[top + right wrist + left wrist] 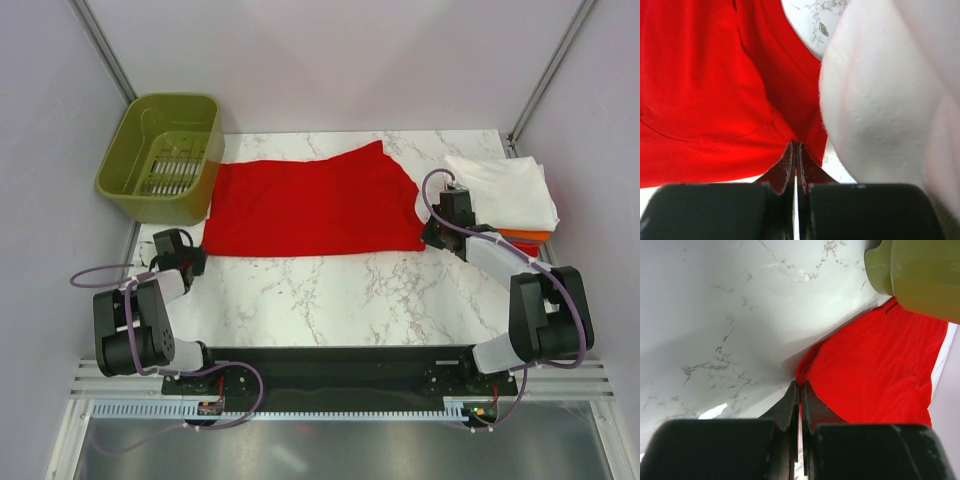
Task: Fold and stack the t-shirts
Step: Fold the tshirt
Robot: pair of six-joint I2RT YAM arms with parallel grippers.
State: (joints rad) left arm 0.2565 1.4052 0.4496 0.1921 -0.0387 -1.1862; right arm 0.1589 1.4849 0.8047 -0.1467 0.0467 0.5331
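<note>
**Marble tabletop, two claws pinching the near corners of a spread red shirt**

Marble tabletop (330, 290) fills the middle of the overhead view, with pale walls around it. A red shirt (310, 205) lies flat and open on it, its long axis running from one arm across to the other.

The left claw (800, 392) is clenched, its tips meeting the shirt's near corner on that side. A sliver of red shows between the fingers, so it appears to grip the cloth. The rest of the shirt stretches ahead of this claw and away to its right. A green basket (112, 175) stands beyond it, touching the shirt's left edge.

The right claw (795, 150) is also clenched, at the opposite near corner. Creases in the cloth run into its tips, so it too seems to be pinching. The shirt spreads ahead of it and to its left. Just to its right sits a folded white shirt (505, 190) on top of an orange shirt (525, 236).

Each arm is nearest its own corner. A fold would likely carry the near edge forward, away from both claws, across the shirt's short width.
</note>
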